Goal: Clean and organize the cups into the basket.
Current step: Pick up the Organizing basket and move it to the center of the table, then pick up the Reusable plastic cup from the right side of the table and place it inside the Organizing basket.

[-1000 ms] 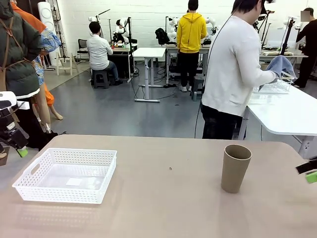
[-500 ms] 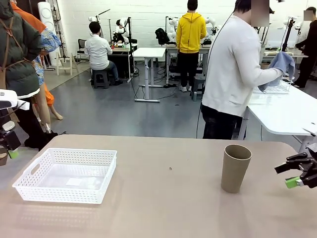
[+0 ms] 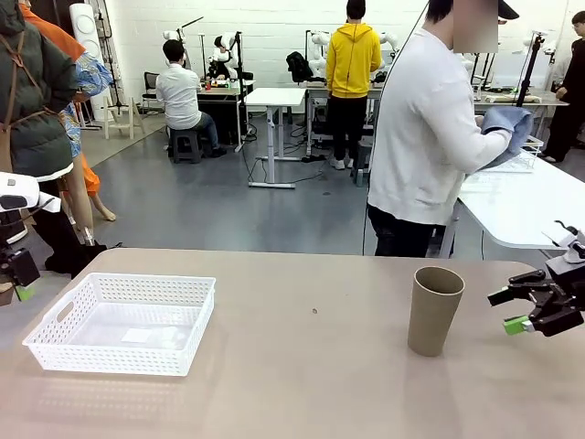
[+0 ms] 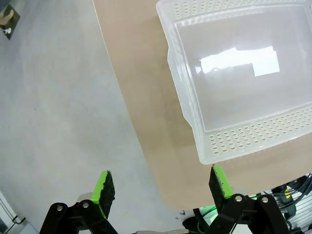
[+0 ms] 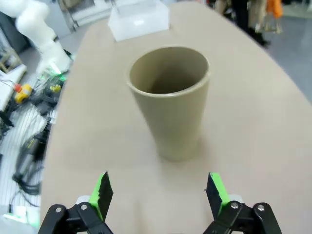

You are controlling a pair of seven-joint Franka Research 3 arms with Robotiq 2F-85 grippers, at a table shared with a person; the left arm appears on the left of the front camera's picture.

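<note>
The right pincer [image 3: 505, 310] is hovering with fingers apart, the one tan cup [image 3: 435, 311] standing upright just ahead of it on the tabletop [image 3: 302, 375]; closing too high or off-centre is risking the tapered wall slipping free and the cup toppling. The left pincer [image 4: 163, 187], fingers likewise apart, is hanging beyond the tabletop's edge, the single white basket [image 4: 253, 141] lying empty just ahead of it.

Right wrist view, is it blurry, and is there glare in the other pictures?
Right wrist view: soft all over, the cup clearest, the far end of the table smeared. Left wrist view: sharp, with a bright glare patch on the basket base. Front view: crisp, even light, a faint reflection of the basket on the table.
</note>
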